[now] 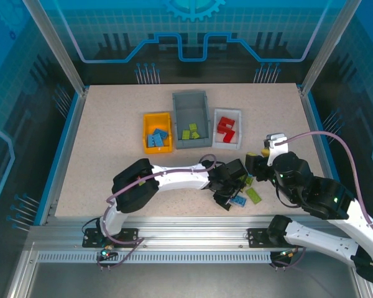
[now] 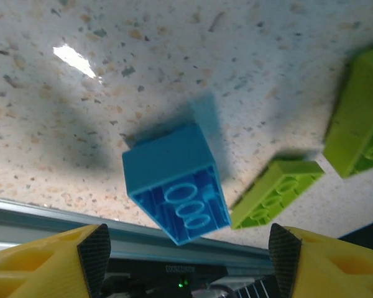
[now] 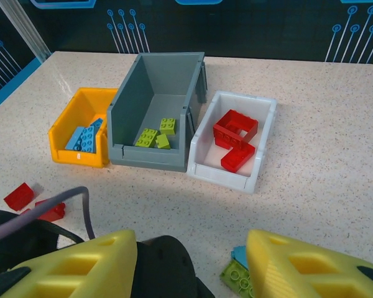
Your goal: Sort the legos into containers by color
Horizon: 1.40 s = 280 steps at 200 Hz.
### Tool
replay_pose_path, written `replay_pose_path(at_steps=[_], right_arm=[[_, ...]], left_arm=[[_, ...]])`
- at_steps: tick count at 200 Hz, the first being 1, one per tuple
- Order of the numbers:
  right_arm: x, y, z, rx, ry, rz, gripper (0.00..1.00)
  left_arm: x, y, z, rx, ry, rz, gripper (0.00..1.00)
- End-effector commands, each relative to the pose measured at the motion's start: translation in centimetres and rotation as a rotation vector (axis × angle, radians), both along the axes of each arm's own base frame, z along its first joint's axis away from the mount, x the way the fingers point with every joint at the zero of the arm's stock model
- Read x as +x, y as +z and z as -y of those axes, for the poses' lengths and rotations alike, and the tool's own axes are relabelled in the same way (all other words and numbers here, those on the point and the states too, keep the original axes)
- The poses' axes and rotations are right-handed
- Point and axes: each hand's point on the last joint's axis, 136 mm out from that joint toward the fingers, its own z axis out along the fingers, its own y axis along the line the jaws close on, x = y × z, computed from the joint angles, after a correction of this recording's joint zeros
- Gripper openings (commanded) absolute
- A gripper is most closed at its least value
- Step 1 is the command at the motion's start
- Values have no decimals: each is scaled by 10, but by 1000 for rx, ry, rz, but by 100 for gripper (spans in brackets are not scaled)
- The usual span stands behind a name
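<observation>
A light blue lego (image 2: 174, 180) lies tipped on the speckled desk (image 2: 174, 49) near its front edge, with its hollow underside turned toward the left wrist camera. The left gripper (image 2: 189, 251) hangs over it with its yellow fingers (image 2: 50, 261) spread wide to either side, and neither finger touches the brick. Two lime green legos (image 2: 276, 192) lie just beside it on the right, one close and one nearer the frame edge.

Further back on the desk, three bins stand in a row, side by side. The yellow-orange bin (image 3: 81, 159) on the left holds several blue bricks (image 3: 84, 138). The larger grey bin (image 3: 149, 158) in the middle holds green bricks (image 3: 155, 135). The white bin (image 3: 221, 177) on the right holds red bricks (image 3: 235, 139).

Three loose red legos (image 3: 18, 195) lie on the desk in front of the yellow-orange bin, apart from it.

The right gripper (image 3: 193, 248) faces the bins from the near side. Its yellow fingers (image 3: 304, 261) stand apart, and a black part of the other arm shows below the gap. A blue and a green brick (image 3: 237, 273) peek out beside its right finger.
</observation>
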Motion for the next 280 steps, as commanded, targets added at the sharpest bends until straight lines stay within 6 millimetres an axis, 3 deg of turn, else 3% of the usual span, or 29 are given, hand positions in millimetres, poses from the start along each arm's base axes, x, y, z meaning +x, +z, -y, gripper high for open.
replay_pose_path(at_steps=[1, 38, 88, 107, 134, 165, 195, 247, 259, 280], right_arm=[[-2, 2, 2, 2, -8, 4, 51], [-2, 0, 2, 0, -9, -4, 51], [-3, -3, 2, 10, -7, -14, 51], [-4, -6, 0, 9, 0, -21, 51], [-3, -7, -4, 6, 19, -23, 51], [-5, -6, -24, 13, 121, -13, 51], [-7, -12, -56, 20, 260, -29, 53], [-5, -36, -118, 54, 455, -92, 53], [-2, -39, -129, 65, 474, -102, 53], [5, -41, -144, 80, 488, -104, 53]], left_arm=[[-9, -6, 5, 22, 67, -100, 72], [-4, -21, 10, 39, 88, -109, 68], [6, -34, 8, 39, 125, -69, 40], [13, -28, 3, 32, 134, -29, 33], [36, 2, -18, 43, 127, 101, 31], [61, 48, -78, 99, 123, 280, 31], [82, 83, -165, 220, 126, 445, 31], [159, 138, -309, 503, -43, 591, 30], [177, 141, -330, 523, -48, 603, 30], [211, 142, -348, 519, -25, 645, 30]])
